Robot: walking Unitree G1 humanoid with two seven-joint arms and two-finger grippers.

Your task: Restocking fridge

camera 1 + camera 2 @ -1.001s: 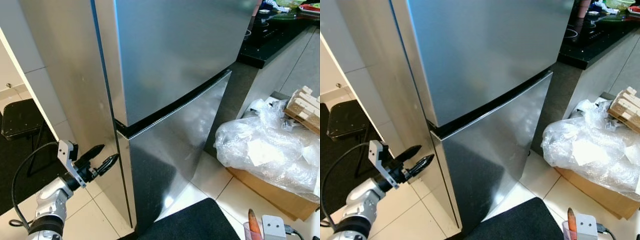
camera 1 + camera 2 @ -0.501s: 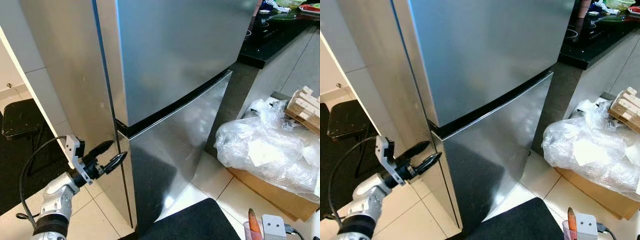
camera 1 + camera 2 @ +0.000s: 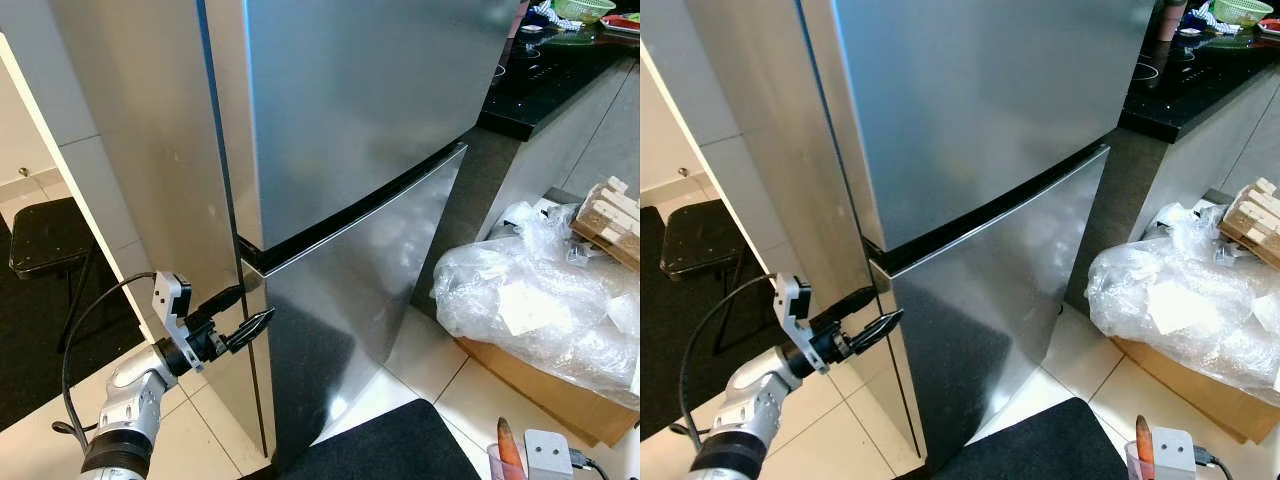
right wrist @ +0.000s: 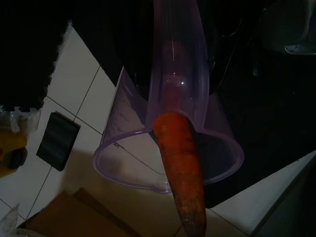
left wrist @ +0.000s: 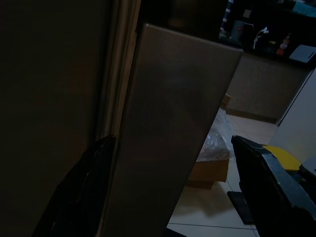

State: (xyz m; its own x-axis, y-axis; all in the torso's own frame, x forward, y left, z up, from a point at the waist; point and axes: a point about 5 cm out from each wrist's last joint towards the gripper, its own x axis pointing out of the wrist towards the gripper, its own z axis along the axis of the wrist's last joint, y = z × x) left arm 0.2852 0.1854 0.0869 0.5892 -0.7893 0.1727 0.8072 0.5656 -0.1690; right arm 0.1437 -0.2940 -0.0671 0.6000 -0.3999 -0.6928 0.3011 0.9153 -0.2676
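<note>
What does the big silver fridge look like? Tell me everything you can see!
The fridge is tall, silver and shiny like brushed steel. It has two doors, an upper one and a lower door, split by a dark slanting gap. Both are shut. It stands on pale floor tiles beside a black counter. The robot's left hand, fingers open, straddles the lower door's left edge near its top corner, one finger on either side.
</note>
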